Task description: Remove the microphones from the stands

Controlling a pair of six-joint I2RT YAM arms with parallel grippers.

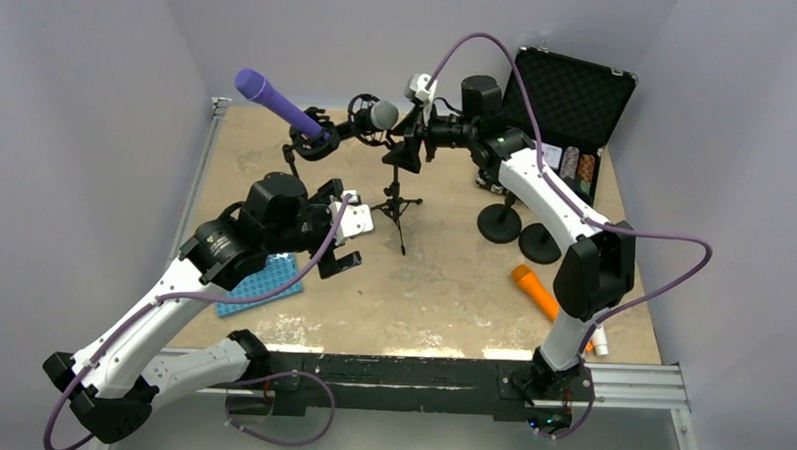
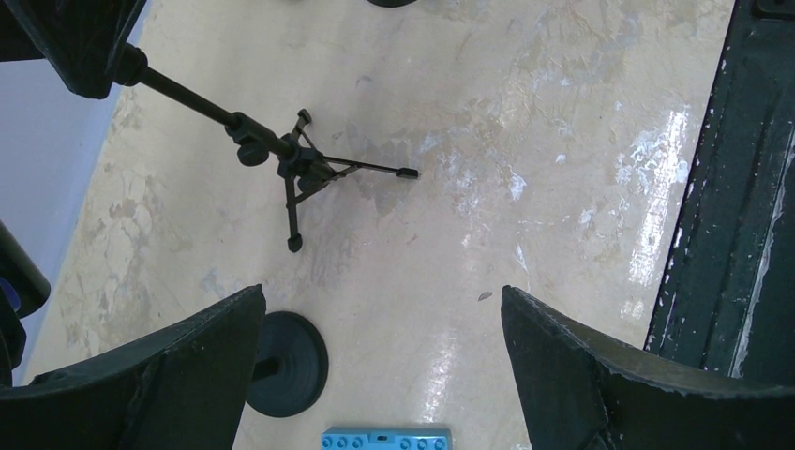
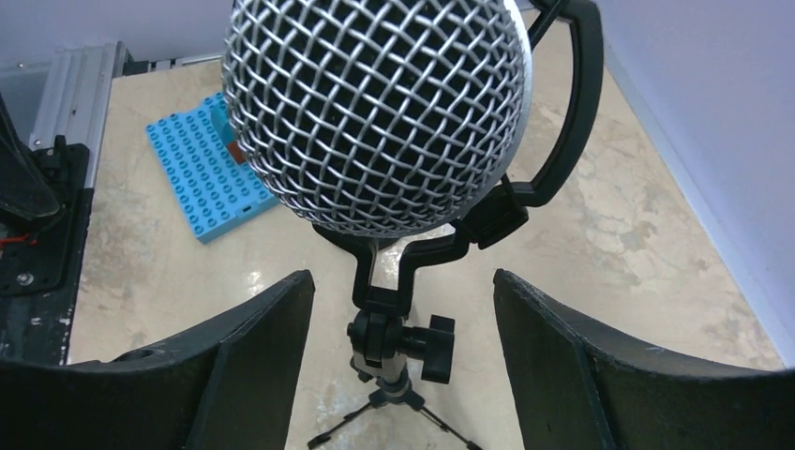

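Note:
A microphone [image 3: 375,112] with a silver mesh head sits in a black shock mount [image 3: 567,122] on a small tripod stand [image 1: 397,200]. It fills the top of the right wrist view. My right gripper [image 3: 401,281] is open right in front of the mesh head, its fingers [image 3: 253,347] apart on either side of the mount's stem and touching nothing. In the top view the right gripper [image 1: 413,137] is just right of the microphone [image 1: 383,114]. My left gripper [image 2: 384,295] hangs wide open and empty above the table, near the tripod's legs [image 2: 300,178].
A purple microphone [image 1: 277,103] sits on a second stand at the back left. An orange microphone [image 1: 537,293] lies on the table at the right. Two round stand bases [image 1: 499,224] stand near an open black case [image 1: 569,96]. A blue studded plate [image 1: 262,285] lies at the left.

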